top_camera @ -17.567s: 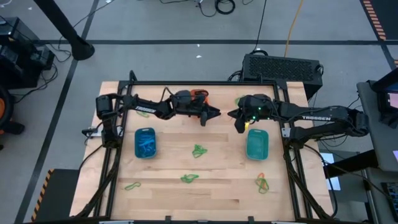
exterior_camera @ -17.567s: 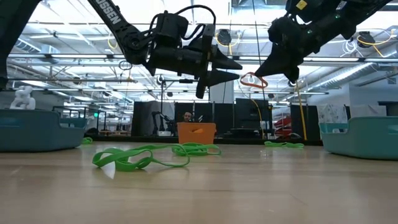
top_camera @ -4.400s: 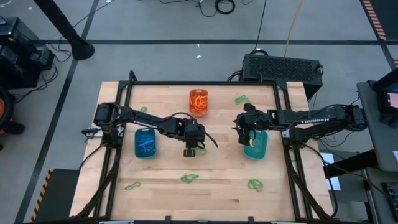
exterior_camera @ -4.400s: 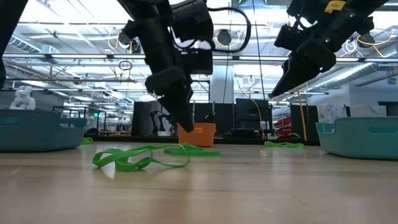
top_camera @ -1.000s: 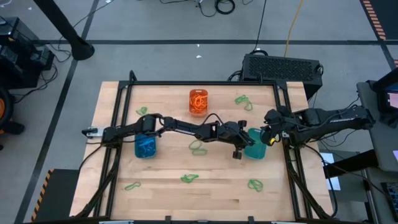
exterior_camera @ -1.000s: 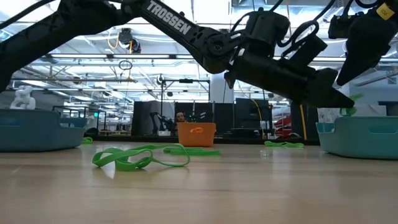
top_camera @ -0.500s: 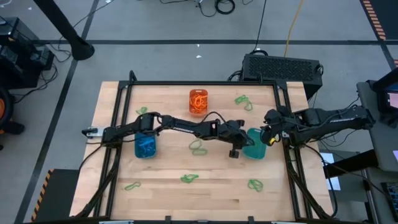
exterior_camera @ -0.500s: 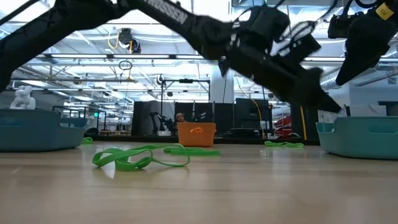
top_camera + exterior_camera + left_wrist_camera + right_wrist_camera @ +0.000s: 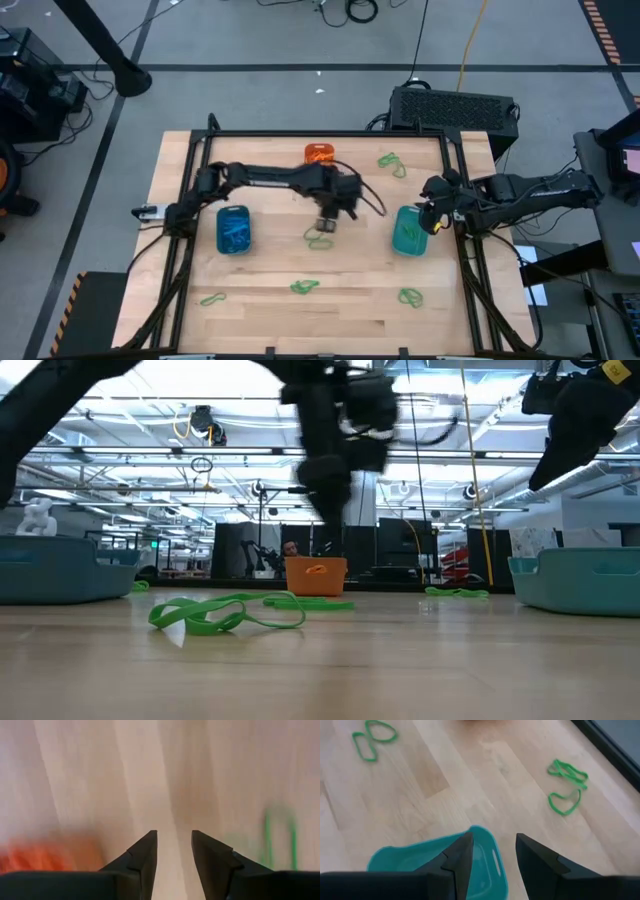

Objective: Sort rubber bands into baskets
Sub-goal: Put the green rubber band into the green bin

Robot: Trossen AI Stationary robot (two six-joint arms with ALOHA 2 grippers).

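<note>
My left gripper [image 9: 327, 222] [image 9: 173, 840] hangs open and empty over the middle of the table, pointing down, just above a green rubber band [image 9: 320, 238]. The orange basket [image 9: 320, 153] stands behind it at the far edge, partly hidden by the arm. The blue basket [image 9: 233, 230] stands at the left and the teal-green basket [image 9: 407, 230] at the right. My right gripper [image 9: 428, 212] [image 9: 492, 842] waits open and empty, raised over the teal-green basket. Other green bands [image 9: 305, 287] [image 9: 410, 296] [image 9: 212, 298] [image 9: 390, 162] lie flat on the wood.
A black frame [image 9: 325, 134] borders the table's far edge and sides. My left arm [image 9: 260, 178] stretches across the far half of the table. In the low view a green band [image 9: 225, 612] lies close to the near edge, with bare wood around it.
My left gripper has swung from over the teal-green basket toward the table's left and far side, risen, and tipped from nearly level to pointing down. The green band seen at its fingertips a second ago is no longer there.
</note>
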